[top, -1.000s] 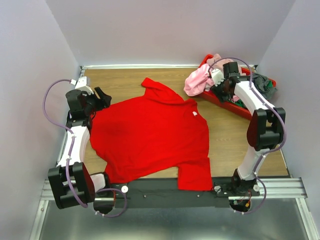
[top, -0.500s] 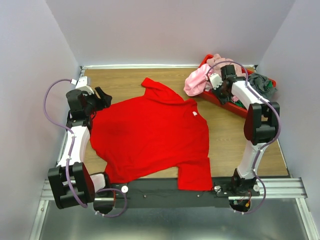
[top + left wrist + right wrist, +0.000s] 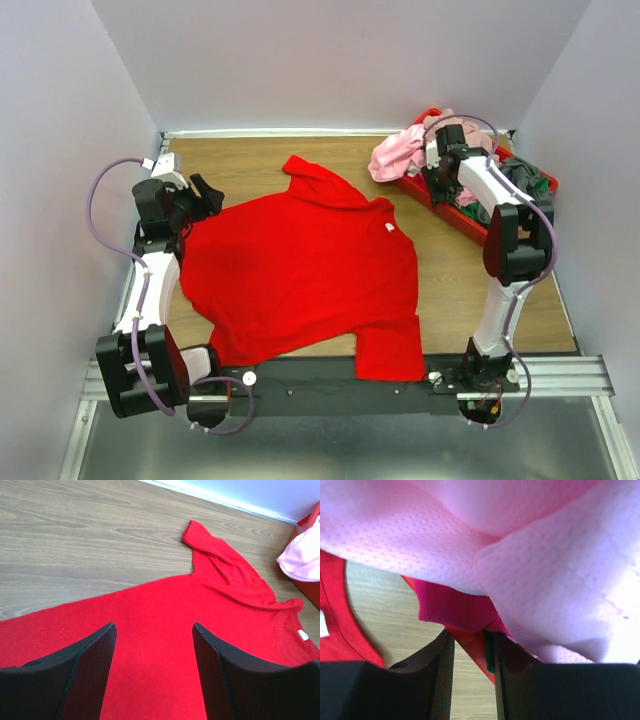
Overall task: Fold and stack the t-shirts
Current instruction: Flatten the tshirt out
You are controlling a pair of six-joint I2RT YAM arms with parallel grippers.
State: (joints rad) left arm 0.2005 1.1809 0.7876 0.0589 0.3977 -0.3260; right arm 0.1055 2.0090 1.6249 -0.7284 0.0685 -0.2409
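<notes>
A bright red t-shirt [image 3: 300, 270] lies spread flat on the wooden table, with its white neck label [image 3: 390, 228] at the right. My left gripper [image 3: 205, 192] is open and empty over the shirt's left edge; in the left wrist view the shirt [image 3: 165, 615] shows between its fingers [image 3: 152, 625]. A pink t-shirt [image 3: 398, 155] hangs over the near-left corner of the red plastic tray [image 3: 455, 215]. My right gripper [image 3: 440, 150] is at that corner. In the right wrist view its fingers [image 3: 468, 635] are closed narrowly astride the tray's rim [image 3: 470, 645], under pink fabric [image 3: 520, 540].
The tray holds more clothes, among them a grey shirt [image 3: 525, 175], a magenta piece [image 3: 450, 607] and a green edge [image 3: 490, 655]. Walls close in the table on three sides. A metal rail [image 3: 560, 375] runs along the near edge.
My right gripper has moved down and a little left at the tray's corner. The pink t-shirt and the tray's corner shifted with it. The left arm and the red shirt have not moved.
</notes>
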